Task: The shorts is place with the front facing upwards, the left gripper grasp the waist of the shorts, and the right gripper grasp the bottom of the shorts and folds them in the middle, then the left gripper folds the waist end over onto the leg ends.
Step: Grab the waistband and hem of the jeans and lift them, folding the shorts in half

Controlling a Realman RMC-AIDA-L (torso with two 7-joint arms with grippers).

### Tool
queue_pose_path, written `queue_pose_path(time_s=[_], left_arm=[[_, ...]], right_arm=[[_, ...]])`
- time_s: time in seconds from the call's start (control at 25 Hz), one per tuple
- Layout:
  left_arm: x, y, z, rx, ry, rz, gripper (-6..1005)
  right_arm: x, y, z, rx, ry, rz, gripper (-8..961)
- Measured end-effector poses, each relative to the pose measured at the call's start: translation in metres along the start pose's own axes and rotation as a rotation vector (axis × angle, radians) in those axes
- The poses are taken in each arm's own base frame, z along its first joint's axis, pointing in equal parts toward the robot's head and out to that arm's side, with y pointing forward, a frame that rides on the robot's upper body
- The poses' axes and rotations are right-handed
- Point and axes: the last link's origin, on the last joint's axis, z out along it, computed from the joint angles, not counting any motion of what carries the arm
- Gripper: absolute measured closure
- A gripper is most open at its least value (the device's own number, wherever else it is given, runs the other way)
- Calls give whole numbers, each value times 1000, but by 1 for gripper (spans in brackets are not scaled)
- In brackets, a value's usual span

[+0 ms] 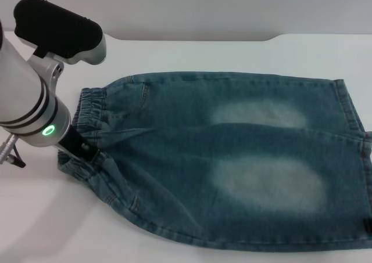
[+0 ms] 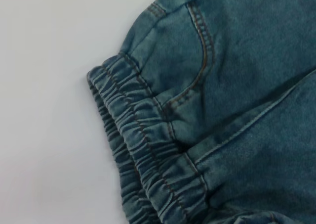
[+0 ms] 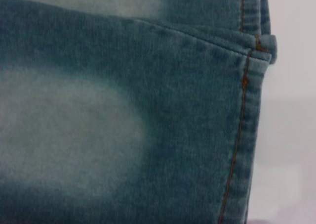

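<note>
Head view: denim shorts (image 1: 232, 158) are seen spread flat on the white desk (image 1: 192, 54), waist toward the robot's left, leg hems toward its right. Two faded patches are noted on the legs. The left end effector (image 1: 84, 152) is found low at the elastic waistband (image 1: 93, 109), its black tip touching the gathered cloth; whether the fingers are spread or pressed together cannot be told. The left arm's silver body, with a green ring light, is seen above the waist end.

Left wrist view: the ruched waistband (image 2: 143, 150) and a front pocket seam (image 2: 200, 56) are shown close; no fingers are seen.

Right wrist view: a leg hem (image 3: 247, 110) with orange stitching is shown against the desk (image 3: 291, 110). The right end effector is not seen.
</note>
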Motion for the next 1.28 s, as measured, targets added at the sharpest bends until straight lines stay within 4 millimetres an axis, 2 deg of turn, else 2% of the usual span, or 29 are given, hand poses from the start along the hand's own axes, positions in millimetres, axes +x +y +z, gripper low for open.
queue_pose_path(time_s=[0.84, 1.08, 1.28], left_arm=[[2, 0, 0, 1, 1, 20, 972], [1, 0, 1, 1, -2, 28, 973], [0, -1, 0, 0, 2, 24, 972]], right_arm=[[1, 4, 6, -39, 24, -11, 267], [2, 7, 6, -46, 25, -27, 498], [0, 11, 3, -68, 13, -46, 729]])
